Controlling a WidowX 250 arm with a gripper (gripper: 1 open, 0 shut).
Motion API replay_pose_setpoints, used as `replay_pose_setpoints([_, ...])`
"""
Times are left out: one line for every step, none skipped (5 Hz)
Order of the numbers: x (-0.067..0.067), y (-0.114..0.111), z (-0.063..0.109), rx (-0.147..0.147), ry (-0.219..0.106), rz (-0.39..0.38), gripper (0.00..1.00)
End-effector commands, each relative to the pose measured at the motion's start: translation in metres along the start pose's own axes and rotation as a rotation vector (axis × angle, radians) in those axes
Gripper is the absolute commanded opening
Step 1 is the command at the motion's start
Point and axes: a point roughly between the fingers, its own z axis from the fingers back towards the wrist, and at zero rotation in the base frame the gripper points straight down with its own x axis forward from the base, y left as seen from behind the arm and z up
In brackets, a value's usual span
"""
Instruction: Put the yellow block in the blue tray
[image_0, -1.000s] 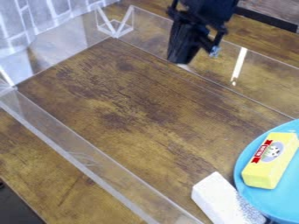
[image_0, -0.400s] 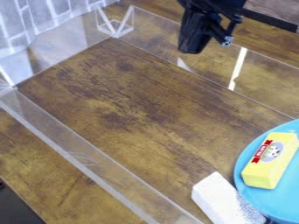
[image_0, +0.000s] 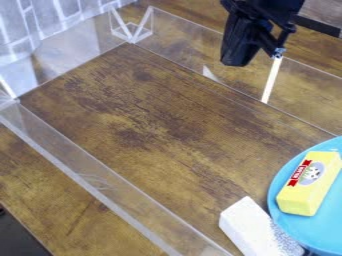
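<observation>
One block down, tool empty and drifting off at the far edge.

You had the yellow block (image_0: 310, 184) already lying inside the blue tray (image_0: 286, 222) at about four o'clock in the view, resting on the tray's floor near its left rim, label up. Over the last second your tool (image_0: 246, 58) slid from roughly twelve o'clock towards one o'clock along the back of the worktop (image_0: 147, 120), well apart from both block and tray. Its fingers were pressed together with nothing between them. The white speckled sponge (image_0: 257, 230) sat just outside the tray at five o'clock, touching or nearly touching its rim. To my eye the placing was finished, and the sideways drift looked like a retreat rather than a new approach.
</observation>
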Motion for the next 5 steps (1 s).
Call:
replay_pose_setpoints([-0.008,-0.011,0.017,0.027,-0.076,0.007,0.0])
replay_pose_setpoints([-0.006,-0.012,0.021,0.048,-0.087,-0.024,0.0])
replay_pose_setpoints([-0.008,-0.008,0.026,0.06,-0.095,-0.034,0.0])
replay_pose_setpoints([-0.005,0.01,0.021,0.062,-0.101,-0.022,0.0])
replay_pose_setpoints([-0.001,0.031,0.014,0.07,-0.106,-0.007,0.0])
